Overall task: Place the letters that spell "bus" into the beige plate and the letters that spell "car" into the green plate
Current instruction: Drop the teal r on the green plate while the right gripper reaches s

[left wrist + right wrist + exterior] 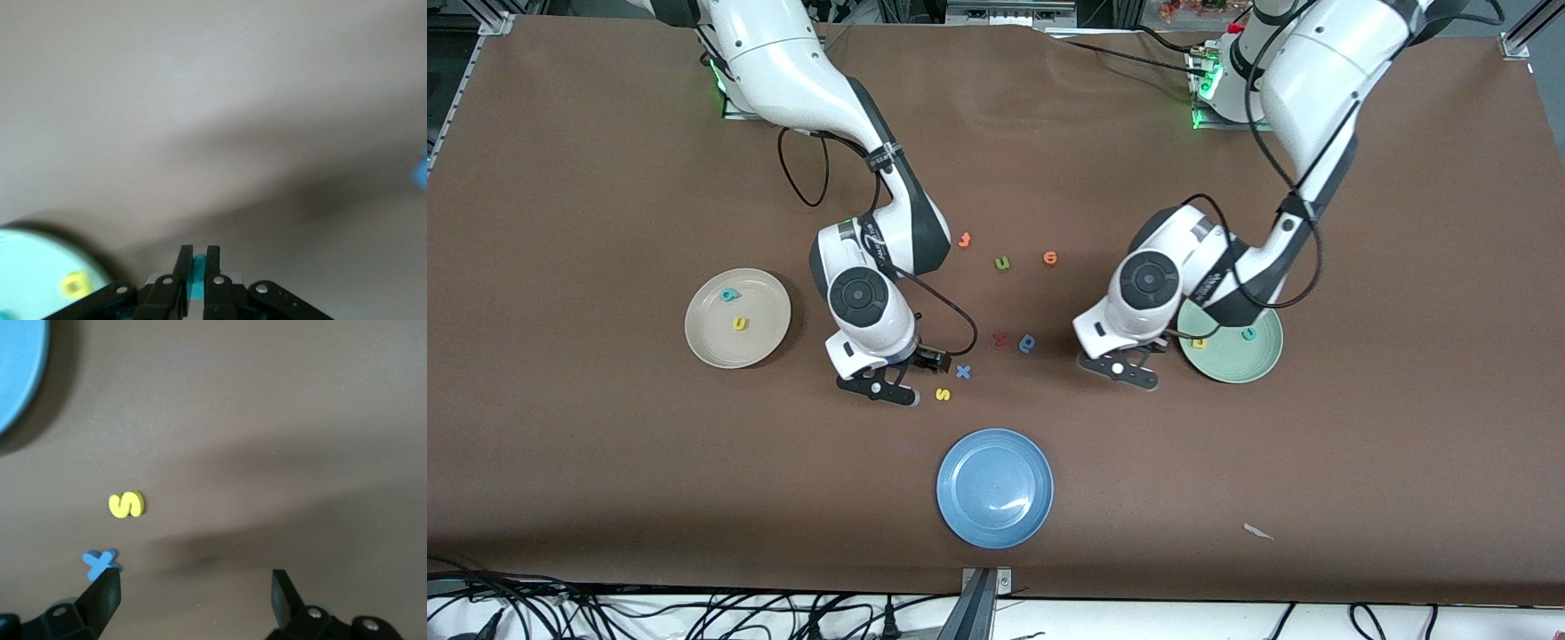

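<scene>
teal "r" (pixel 199 267) pinched in left gripper (pixel 197 261).

Blue plate (pixel 994 488): I see it nearest the front camera, mid-table.
Blue "x" (pixel 962 372): flat on the brown table (pixel 605 462).
Olive "u" (pixel 1002 263): beside an orange "e" (pixel 1050 258).
Orange letter (pixel 964 239): just beside the olive one.

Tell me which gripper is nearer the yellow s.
Right. The right gripper, open, is just beside the yellow s; the left gripper, shut on a teal letter, is beside the green plate.
</scene>
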You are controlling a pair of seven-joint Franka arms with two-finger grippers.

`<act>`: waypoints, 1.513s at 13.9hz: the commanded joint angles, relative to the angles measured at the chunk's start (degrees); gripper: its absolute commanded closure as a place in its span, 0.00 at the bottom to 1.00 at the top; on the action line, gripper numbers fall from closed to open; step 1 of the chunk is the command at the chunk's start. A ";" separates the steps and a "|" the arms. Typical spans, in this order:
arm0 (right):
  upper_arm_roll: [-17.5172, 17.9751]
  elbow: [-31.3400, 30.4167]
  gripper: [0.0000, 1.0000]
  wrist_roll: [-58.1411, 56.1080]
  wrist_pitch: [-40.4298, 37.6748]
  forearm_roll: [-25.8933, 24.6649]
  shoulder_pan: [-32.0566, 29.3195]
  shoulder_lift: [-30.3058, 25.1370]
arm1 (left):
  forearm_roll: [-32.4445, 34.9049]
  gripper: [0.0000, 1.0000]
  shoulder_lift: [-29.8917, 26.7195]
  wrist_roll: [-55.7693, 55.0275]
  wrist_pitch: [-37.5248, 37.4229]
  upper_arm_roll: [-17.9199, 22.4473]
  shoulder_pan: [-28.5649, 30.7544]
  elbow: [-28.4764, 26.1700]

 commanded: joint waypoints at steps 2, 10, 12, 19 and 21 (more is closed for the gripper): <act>0.76 8.74 0.00 -0.93 -0.68 2.70 -1.10 5.43 | 0.79 0.98 -1.19 13.30 -3.20 -0.52 8.79 -3.60; 4.61 11.82 0.00 -1.10 3.71 2.70 -3.99 9.13 | 0.18 0.00 -5.85 18.35 -8.90 -1.48 13.29 -6.87; 5.06 13.49 0.00 -1.10 3.72 2.70 -4.44 10.45 | -2.19 0.00 -8.48 18.26 -9.79 -2.98 13.29 -6.51; 5.06 13.85 0.01 -0.93 3.89 2.61 -4.52 12.29 | -13.27 0.00 -18.68 18.17 -19.86 -3.69 13.38 3.03; 5.06 13.94 0.06 -1.01 4.33 2.52 -4.52 12.65 | -12.48 0.00 -19.21 18.61 -24.54 -3.43 13.90 10.06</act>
